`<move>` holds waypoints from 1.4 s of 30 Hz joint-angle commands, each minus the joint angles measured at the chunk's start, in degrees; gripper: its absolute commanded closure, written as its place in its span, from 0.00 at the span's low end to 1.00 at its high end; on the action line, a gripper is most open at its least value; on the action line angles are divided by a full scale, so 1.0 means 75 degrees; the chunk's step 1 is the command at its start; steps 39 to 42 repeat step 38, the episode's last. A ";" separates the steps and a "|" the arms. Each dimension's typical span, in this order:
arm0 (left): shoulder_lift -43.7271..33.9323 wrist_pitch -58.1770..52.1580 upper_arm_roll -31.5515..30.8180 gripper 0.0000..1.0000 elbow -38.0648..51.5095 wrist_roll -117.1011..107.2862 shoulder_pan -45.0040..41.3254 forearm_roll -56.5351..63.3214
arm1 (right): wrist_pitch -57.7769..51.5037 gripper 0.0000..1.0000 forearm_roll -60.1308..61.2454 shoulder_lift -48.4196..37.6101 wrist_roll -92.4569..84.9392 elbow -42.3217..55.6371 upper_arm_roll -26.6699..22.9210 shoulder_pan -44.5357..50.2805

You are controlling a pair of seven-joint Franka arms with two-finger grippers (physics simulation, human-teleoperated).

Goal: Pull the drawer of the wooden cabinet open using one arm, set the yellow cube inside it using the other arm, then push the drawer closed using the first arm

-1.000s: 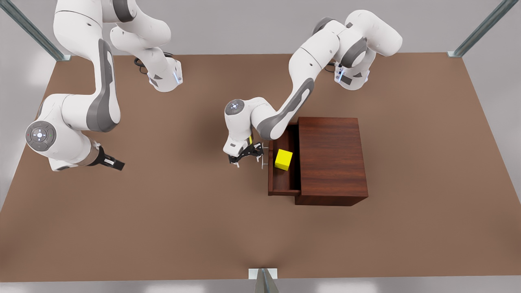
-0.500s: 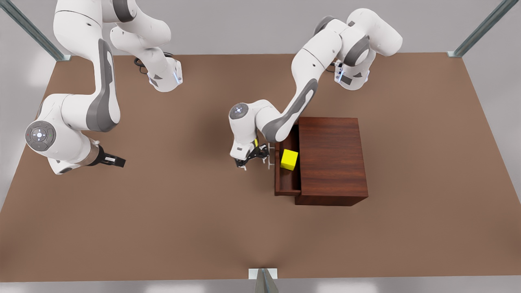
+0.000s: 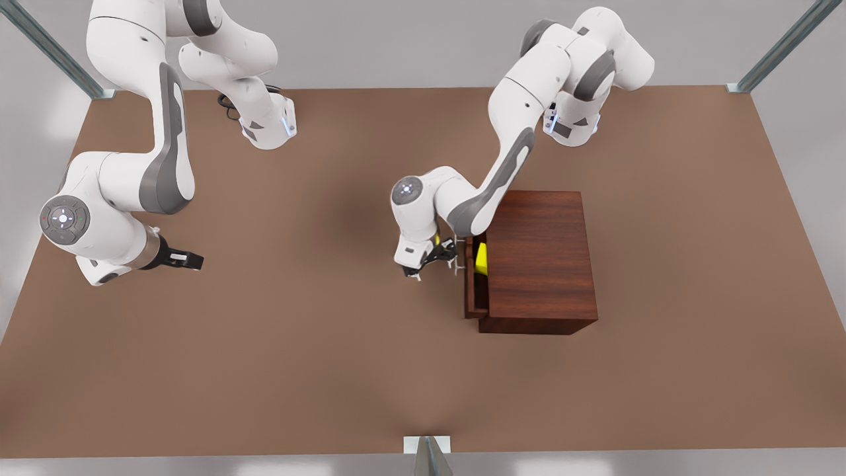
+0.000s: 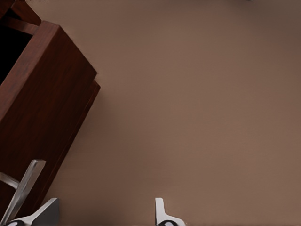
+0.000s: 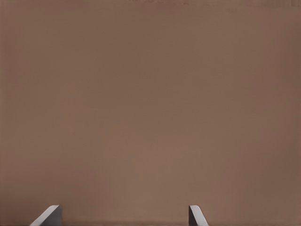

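Left gripper (image 3: pixel 433 259), fingers spread, sits at the handle (image 3: pixel 457 262) of the barely-open drawer (image 3: pixel 471 291); cube (image 3: pixel 482 258) inside; right gripper (image 3: pixel 188 259) waits, open wide.

**Cube Mostly Out of Sight**

The cabinet top (image 3: pixel 538 254) is covering most of the yellow cube (image 3: pixel 482 258), just beyond the left gripper (image 3: pixel 433 259). The wrist view's edge is cutting off the handle (image 4: pixel 21 188) beside its fingertips (image 4: pixel 162 214).

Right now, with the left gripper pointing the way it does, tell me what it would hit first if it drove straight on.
The left gripper, fingers open, points at the brown tabletop beside the drawer's silver handle. It would likely meet that tabletop first, though how close it already is remains unclear.
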 commanded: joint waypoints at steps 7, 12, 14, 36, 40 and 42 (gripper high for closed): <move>-0.0349 0.0081 -0.0011 0.00 -0.0561 0.1346 0.0242 -0.0017 | -0.0095 0.00 0.0034 -0.0008 -0.0406 0.0015 -0.0004 0.0000; -0.0442 -0.0024 0.0001 0.00 -0.0666 0.1604 0.0336 -0.0017 | -0.0095 0.00 0.0023 -0.0008 -0.0406 0.0015 -0.0004 0.0000; -0.0571 0.0011 0.0001 0.00 -0.0866 0.1698 0.0383 -0.0017 | -0.0095 0.00 0.0023 -0.0008 -0.0406 0.0015 -0.0004 0.0000; -0.4743 -0.3575 0.0060 0.00 -0.1135 1.1061 0.4789 -0.2244 | -0.0106 0.00 -0.0012 -0.0008 -0.0406 0.0015 -0.0004 0.0000; -0.4697 -0.3563 0.0060 0.00 -0.1123 1.1038 0.4777 -0.2244 | -0.0106 0.00 -0.0012 -0.0008 -0.0406 0.0015 -0.0004 0.0000; -0.4697 -0.3563 0.0060 0.00 -0.1123 1.1038 0.4777 -0.2244 | -0.0106 0.00 -0.0012 -0.0008 -0.0406 0.0015 -0.0004 0.0000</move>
